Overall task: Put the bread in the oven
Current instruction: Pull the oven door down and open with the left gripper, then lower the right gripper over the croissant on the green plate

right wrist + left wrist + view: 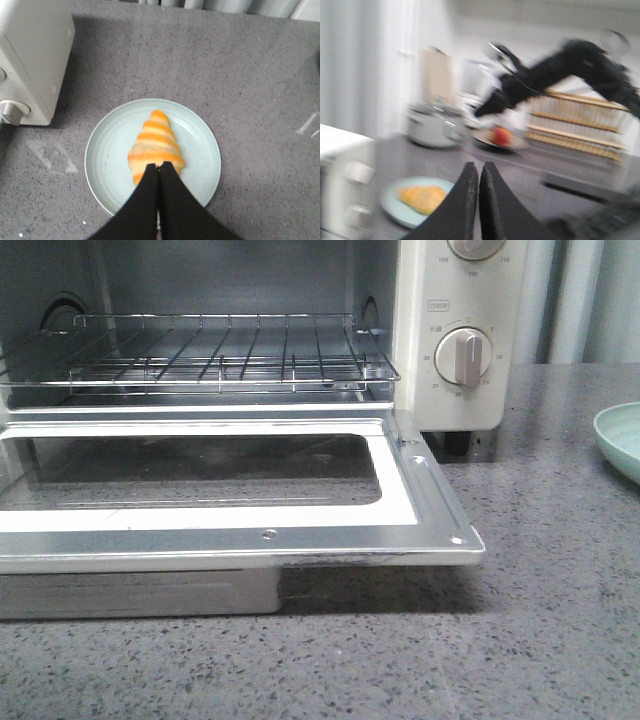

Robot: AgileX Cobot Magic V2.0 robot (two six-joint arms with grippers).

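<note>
Front view: the cream-white countertop toaster oven (455, 335) stands on the speckled dark grey stone surface (520, 640) with its glass-windowed drop-down door (230, 510) lying open and flat. The bare wire rack (210, 355) sits inside, and a round dial knob (463, 357) shows on the panel. The rim of a pale green round plate (620, 440) shows at the right edge.

Left wrist view, blurred: the left gripper (478, 172) has its black fingers (462, 205) pressed together, holding nothing, raised above the surface. Beyond lie the plate (395, 205) with the golden-orange, cream-striped croissant-shaped bread (422, 198) on it, and the right arm (570, 65).

Right wrist view: the right gripper (159, 167) hangs over the plate (107, 160), fingers (142, 200) together, tips at the bread's (155, 142) wide end; whether they touch it I cannot tell. The oven (30, 60) stands beside the plate.
</note>
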